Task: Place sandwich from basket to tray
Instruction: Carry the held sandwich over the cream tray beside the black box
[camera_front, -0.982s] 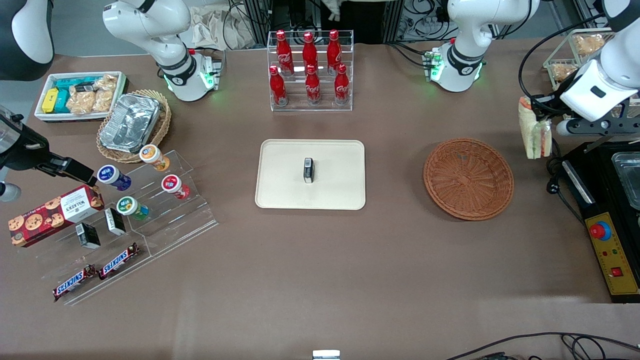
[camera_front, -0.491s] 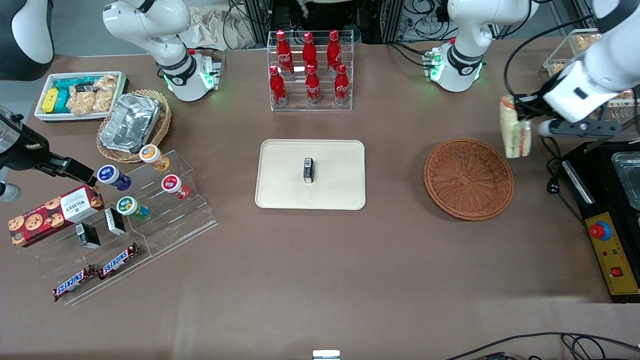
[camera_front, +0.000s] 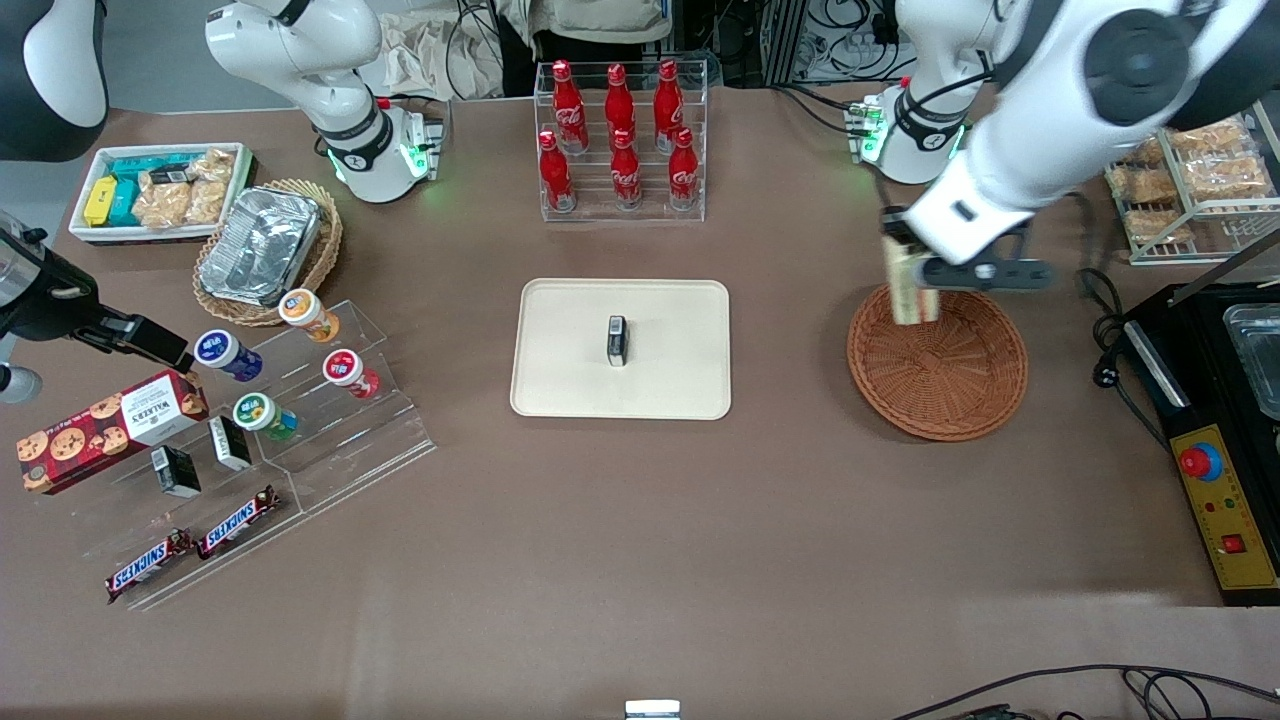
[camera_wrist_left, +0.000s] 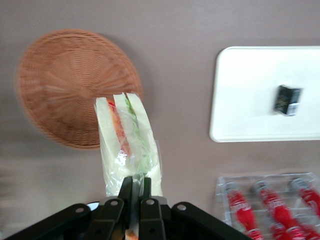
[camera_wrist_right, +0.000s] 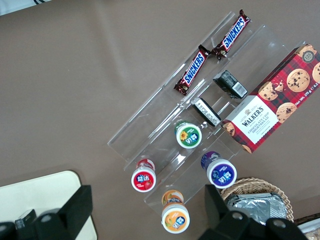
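My left gripper (camera_front: 915, 262) (camera_wrist_left: 135, 187) is shut on the sandwich (camera_front: 908, 290) (camera_wrist_left: 127, 140), a pale bread wedge in clear wrap with red and green filling. The sandwich hangs in the air over the rim of the round reddish-brown wicker basket (camera_front: 950, 385) (camera_wrist_left: 60, 85) farthest from the front camera, on the tray's side. The basket holds nothing. The cream-beige tray (camera_front: 570, 350) (camera_wrist_left: 245, 95) lies at the table's middle with a small black box (camera_front: 617, 340) (camera_wrist_left: 289, 99) on it.
A clear rack of red cola bottles (camera_front: 620, 140) (camera_wrist_left: 272, 207) stands farther from the front camera than the tray. A wire rack of bagged snacks (camera_front: 1190, 180) and a black control box (camera_front: 1225, 500) sit at the working arm's end. Stepped acrylic shelves (camera_front: 300, 420) with snacks lie toward the parked arm's end.
The left arm has carried the sandwick from off the table's working-arm end toward the tray, so it now hangs over the basket's rim; the grip is unchanged.
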